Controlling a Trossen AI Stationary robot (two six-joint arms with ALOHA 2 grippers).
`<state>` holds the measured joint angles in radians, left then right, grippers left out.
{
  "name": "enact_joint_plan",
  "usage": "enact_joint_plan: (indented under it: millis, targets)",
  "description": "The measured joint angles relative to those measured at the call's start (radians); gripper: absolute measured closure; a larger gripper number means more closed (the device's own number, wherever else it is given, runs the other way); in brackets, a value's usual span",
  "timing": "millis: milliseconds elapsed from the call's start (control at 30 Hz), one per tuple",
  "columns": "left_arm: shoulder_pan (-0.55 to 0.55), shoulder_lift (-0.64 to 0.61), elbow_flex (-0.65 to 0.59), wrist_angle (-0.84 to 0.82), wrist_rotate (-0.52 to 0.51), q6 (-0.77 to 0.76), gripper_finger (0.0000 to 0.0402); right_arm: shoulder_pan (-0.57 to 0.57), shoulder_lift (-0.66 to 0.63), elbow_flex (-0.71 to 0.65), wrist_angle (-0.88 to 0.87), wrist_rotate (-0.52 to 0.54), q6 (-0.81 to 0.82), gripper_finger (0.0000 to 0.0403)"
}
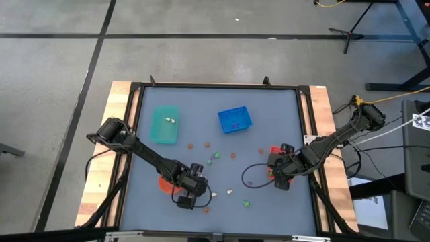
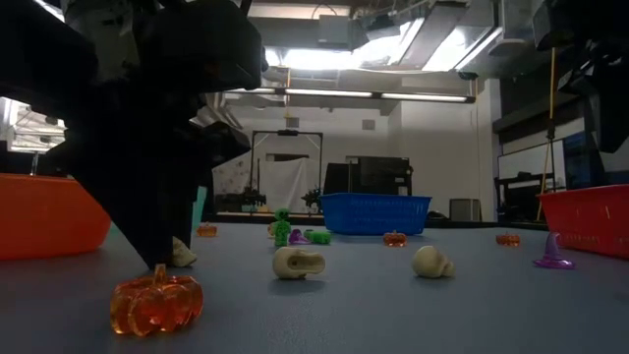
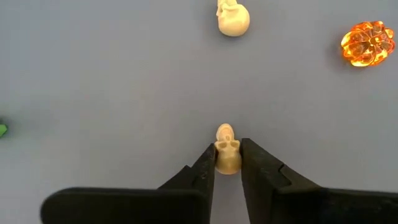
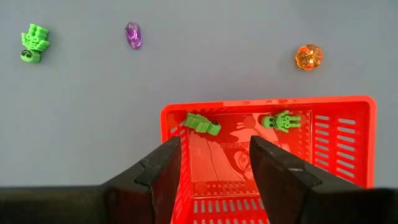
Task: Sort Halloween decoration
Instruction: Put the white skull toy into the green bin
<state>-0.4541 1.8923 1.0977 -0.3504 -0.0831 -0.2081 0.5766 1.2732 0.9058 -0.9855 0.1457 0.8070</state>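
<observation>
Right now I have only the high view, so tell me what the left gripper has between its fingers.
Observer: The left gripper pinches a small cream plastic skull that rests on the table; both fingers touch its sides.
Operator: Now check the red tray under the right arm.
Observer: The red slatted plastic tray holds two green figures; the right gripper hangs open above it.
Operator: Say what lies near the left gripper.
Observer: A translucent orange pumpkin and a second cream skull, both clear of the fingers.
</observation>
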Motion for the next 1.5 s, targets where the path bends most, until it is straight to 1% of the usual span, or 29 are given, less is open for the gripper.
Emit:
enact_joint_plan:
  millis: [333,567,733,967,1100,1267,1333,1500]
  targets:
    - [0.0,-0.003,0.0,0.0,-0.001,0.0,0.0364,0.0,0.0,0.0,0.0,0.0,0.0,0.0214]
    - [0.004,-0.038,0.0,0.002,-0.01,0.0,0.0364,0.0,0.0,0.0,0.0,0.0,0.0,0.0214]
    - [0.028,-0.104,0.0,-0.003,-0.006,0.0,0.0364,0.0,0.0,0.0,0.0,0.0,0.0,0.0214]
    - [0.121,-0.274,0.0,-0.027,-0.022,-0.026,0.0364,0.0,0.0,0.0,0.0,0.002,0.0,0.0214]
    - [0.201,-0.396,0.0,-0.152,-0.068,-0.026,0.0364,0.0,0.0,0.0,0.001,0.003,0.0,0.0214]
    - [0.315,-0.547,0.0,-0.42,-0.139,-0.026,0.0364,0.0,0.0,0.0,0.007,0.003,0.0,0.0214]
    - [0.362,-0.595,0.0,-0.528,-0.151,-0.026,0.0364,0.0,0.0,0.0,0.009,0.003,0.0,0.0214]
    - [0.461,-0.654,0.0,-0.751,-0.195,-0.034,0.0364,0.0,0.0,0.0,0.013,0.003,0.0,0.0214]
